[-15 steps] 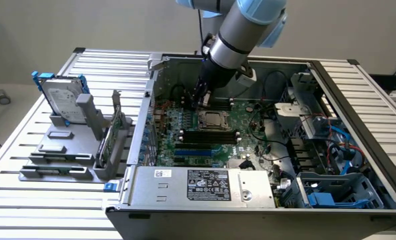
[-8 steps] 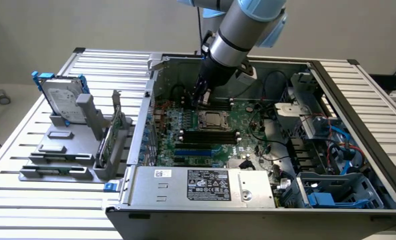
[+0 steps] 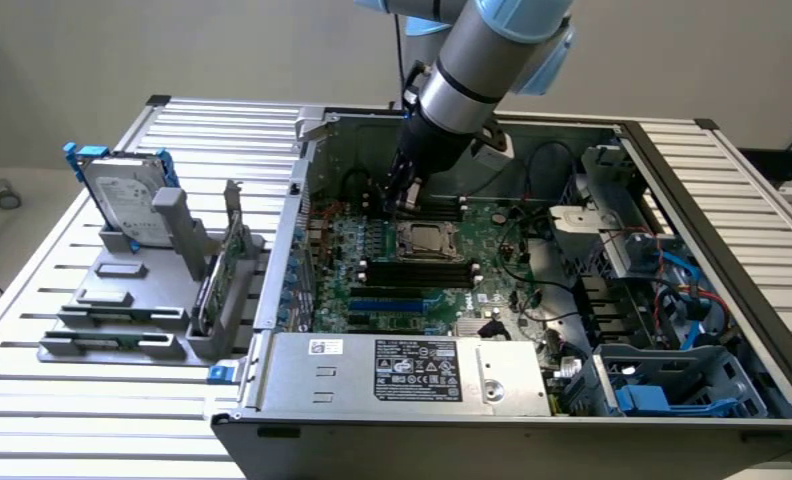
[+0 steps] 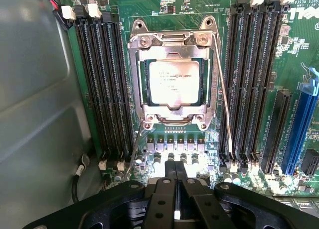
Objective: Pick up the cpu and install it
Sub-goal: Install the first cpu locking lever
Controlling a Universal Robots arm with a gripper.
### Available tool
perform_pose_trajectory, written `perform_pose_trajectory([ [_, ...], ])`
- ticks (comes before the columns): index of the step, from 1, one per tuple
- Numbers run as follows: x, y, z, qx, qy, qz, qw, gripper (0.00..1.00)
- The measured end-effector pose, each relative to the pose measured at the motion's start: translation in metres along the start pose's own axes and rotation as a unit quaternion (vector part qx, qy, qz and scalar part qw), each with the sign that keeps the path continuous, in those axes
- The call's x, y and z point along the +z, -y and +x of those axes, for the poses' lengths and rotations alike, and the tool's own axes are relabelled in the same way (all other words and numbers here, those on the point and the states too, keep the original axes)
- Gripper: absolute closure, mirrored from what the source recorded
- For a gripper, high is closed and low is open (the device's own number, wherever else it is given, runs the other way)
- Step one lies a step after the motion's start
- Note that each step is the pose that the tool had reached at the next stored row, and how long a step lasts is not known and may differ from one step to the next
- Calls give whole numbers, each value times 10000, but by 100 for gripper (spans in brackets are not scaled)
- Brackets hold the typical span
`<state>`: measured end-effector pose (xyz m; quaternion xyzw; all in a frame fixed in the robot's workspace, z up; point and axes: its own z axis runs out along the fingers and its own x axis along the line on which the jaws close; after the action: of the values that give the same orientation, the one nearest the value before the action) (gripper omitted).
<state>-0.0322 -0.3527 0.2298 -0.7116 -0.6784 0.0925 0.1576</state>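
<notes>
Slats of silver metal form the surface (image 3: 23, 400), which carries, at the exterior view's left, a grey plastic rack (image 3: 116, 300) whose post hides part of the silver hard drive in a blue frame (image 3: 123, 200). Right of it lies the open grey computer case (image 3: 369, 450), its near right corner cut off. On the green motherboard (image 3: 503, 250) inside, the cpu (image 3: 427, 240), a small flat square chip with a silver-grey top, sits in its socket. The wrist view shows a silver metal retaining frame (image 4: 172, 42) overlapping the chip's edges, and the print on the chip is too small to read. The black end effector (image 3: 400, 200) hangs just beyond the socket's far side, clenched with nothing between its fingers (image 4: 162, 204); its tips are hard to make out in the exterior view.
</notes>
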Motion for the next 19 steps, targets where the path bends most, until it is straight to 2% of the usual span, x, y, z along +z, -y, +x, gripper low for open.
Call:
perform_pose_trajectory([
  [6,1,3,-1,3,-1,2,10000,89],
  [10,17,68,-7,27,-15,0,10000,89],
  [14,20,152,-10,47,-49,-1,10000,89],
  [19,20,255,-13,95,-120,-4,9999,89],
])
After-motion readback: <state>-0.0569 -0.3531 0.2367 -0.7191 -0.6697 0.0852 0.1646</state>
